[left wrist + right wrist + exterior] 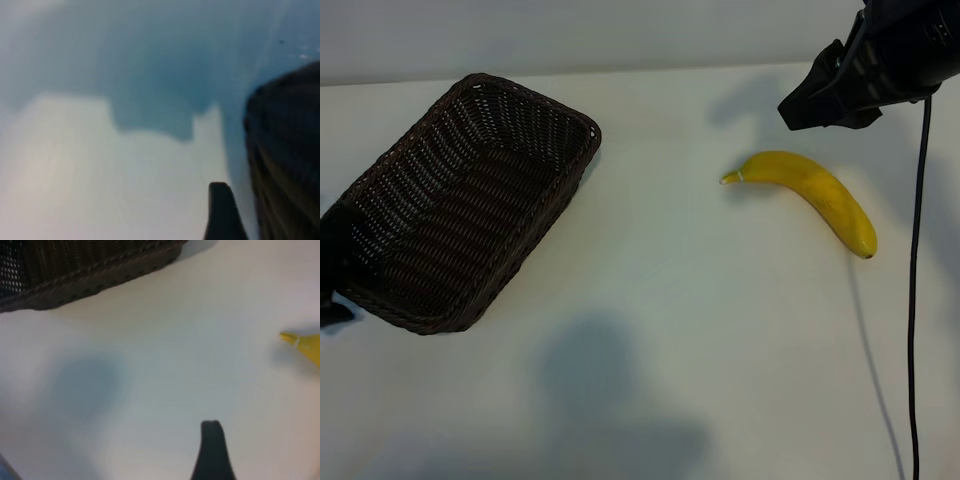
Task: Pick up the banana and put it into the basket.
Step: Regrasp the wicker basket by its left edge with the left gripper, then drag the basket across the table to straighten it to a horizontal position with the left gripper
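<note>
Exterior view showed the bare white tabletop nearest, then the banana lying free and ungrasped at right, well apart from the empty basket at left, with the right gripper poised beyond it, jaws apparently released, likely readying a grasp.

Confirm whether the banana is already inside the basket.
No, the banana lies on the bare table, well apart from the basket.
</note>
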`<control>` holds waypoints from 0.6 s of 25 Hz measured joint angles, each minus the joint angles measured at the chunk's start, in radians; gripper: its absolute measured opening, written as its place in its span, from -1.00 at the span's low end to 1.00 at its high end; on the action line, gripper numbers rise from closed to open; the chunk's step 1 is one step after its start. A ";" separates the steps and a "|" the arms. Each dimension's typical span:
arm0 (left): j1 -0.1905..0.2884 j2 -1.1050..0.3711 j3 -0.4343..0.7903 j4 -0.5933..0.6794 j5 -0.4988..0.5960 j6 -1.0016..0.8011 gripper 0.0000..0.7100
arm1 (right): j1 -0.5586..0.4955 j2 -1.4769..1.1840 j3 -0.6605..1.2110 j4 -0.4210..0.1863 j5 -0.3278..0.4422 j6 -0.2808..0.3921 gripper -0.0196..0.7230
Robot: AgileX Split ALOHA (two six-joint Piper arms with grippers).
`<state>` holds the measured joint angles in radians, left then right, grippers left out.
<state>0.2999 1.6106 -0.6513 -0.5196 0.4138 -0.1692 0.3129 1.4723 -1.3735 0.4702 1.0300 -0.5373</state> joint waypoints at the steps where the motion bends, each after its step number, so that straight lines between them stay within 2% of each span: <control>1: 0.000 0.031 -0.001 -0.025 -0.013 0.024 0.09 | 0.000 0.000 0.000 0.000 0.000 0.000 0.47; 2: 0.000 0.046 -0.005 -0.043 -0.017 0.051 -0.09 | 0.000 0.000 0.000 0.000 0.000 0.000 0.47; 3: 0.000 0.048 -0.011 -0.051 -0.019 0.090 -0.13 | 0.000 0.000 0.000 0.000 0.000 0.000 0.47; 4: 0.000 0.045 -0.018 -0.051 -0.017 0.132 -0.27 | 0.000 0.000 0.000 0.000 -0.001 0.000 0.47; 5: 0.000 0.039 -0.032 -0.047 0.001 0.158 -0.52 | 0.000 0.000 0.000 0.000 -0.003 0.000 0.47; 8: 0.002 -0.008 -0.127 0.016 0.130 0.230 -0.51 | 0.000 0.000 0.000 0.000 -0.012 0.002 0.47; 12: 0.000 -0.039 -0.379 0.075 0.371 0.242 -0.52 | 0.000 0.000 0.000 0.004 -0.014 0.002 0.47; 15: -0.013 -0.013 -0.516 0.109 0.497 0.242 -0.52 | 0.000 0.000 0.000 0.004 -0.014 0.002 0.47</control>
<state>0.2866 1.5976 -1.1677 -0.4104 0.9103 0.0725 0.3129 1.4723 -1.3735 0.4744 1.0162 -0.5356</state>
